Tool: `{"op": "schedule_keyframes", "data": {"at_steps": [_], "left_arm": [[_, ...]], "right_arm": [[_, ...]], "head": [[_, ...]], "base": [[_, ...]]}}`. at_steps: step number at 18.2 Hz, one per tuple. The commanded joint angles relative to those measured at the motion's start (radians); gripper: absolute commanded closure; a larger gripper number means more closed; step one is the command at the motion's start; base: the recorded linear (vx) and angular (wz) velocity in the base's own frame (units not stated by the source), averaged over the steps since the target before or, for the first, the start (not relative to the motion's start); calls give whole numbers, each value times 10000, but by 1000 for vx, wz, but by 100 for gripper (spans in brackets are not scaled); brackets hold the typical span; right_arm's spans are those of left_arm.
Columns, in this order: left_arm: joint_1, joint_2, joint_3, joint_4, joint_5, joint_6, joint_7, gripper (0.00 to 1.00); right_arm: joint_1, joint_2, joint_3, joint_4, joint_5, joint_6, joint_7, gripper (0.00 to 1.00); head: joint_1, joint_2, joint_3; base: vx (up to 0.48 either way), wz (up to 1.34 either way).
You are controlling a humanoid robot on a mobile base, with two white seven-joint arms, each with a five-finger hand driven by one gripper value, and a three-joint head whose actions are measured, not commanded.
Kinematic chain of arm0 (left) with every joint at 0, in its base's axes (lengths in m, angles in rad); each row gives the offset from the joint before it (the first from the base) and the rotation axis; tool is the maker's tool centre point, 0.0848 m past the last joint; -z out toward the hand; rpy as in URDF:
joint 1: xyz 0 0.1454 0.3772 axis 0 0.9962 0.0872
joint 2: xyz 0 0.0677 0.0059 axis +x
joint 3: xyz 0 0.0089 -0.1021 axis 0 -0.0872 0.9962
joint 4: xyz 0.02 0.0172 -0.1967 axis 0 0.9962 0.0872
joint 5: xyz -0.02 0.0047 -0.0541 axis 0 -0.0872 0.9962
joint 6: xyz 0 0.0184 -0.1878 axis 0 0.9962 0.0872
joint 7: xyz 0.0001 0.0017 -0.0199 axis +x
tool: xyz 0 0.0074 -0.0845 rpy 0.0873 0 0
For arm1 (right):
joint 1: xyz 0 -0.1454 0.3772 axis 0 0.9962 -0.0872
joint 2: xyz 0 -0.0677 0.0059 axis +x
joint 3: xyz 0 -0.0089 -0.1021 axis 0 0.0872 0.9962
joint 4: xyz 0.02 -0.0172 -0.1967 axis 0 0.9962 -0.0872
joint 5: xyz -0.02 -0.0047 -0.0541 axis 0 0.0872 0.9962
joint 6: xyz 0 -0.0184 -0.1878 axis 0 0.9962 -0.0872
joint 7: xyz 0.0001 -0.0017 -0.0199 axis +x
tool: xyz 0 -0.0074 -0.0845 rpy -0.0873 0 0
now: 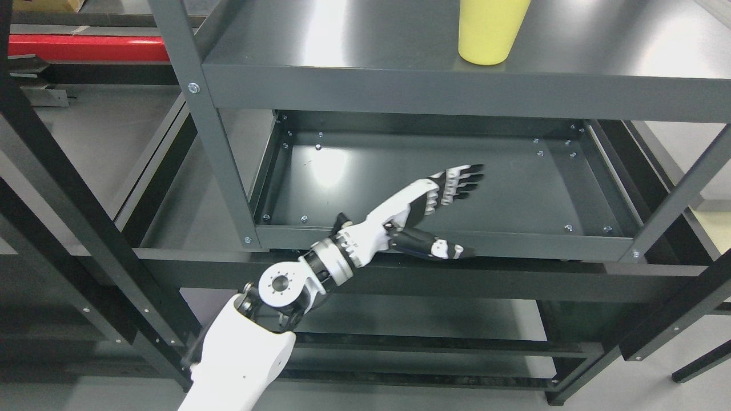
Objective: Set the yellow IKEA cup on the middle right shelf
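Head view shows the yellow cup (490,31) standing upright on the upper shelf (354,51), near its front edge and toward the right. The left hand (434,211) reaches in over the front edge of the tray-like shelf below (514,188), fingers straight, thumb apart, holding nothing. Judging by this, nothing looks to have been placed there. That lower tray carries nothing

Dark grey metal shelving (365,91) with glare, grey floor (85,142), red beam (85,48) behind.
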Motion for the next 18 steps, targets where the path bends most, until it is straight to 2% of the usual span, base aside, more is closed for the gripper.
{"op": "schedule_keyframes", "data": {"at_steps": [1,3,5,6,8,11,15,18], "left_arm": [[1624,45,2997,436,-1173,-592,176,2],[1917,45,3091,375,-1235,-592,647,2],[1917,45,3000,252,-1311,-577,2436,2],[1917,45,2726,267,-1570,-577,3767,2],[1948,45,2341,328,-1802,-607,4912,1],[1918,45,2065,222,-1741,-653,4900,1],[1871,45,1038,-86,-1405,-607,4854,1],[1871,45,760,-117,-929,-592,4365,1]], "right_arm": [[139,-175,169,0,-245,8,8,1],[139,-175,169,0,-245,8,8,1],[139,-175,169,0,-245,8,8,1],[139,-175,169,0,-245,8,8,1],[139,-175,169,0,-245,8,8,1],[139,-175,169,0,-245,8,8,1],[139,-175,169,0,-245,8,8,1],[139,-175,169,0,-245,8,8,1]], "head": [[0,0,0],[0,0,0],[0,0,0],[0,0,0],[0,0,0],[0,0,0],[0,0,0],[0,0,0]], "base": [[0,0],[0,0],[0,0],[0,0],[0,0],[0,0],[0,0],[0,0]]}}
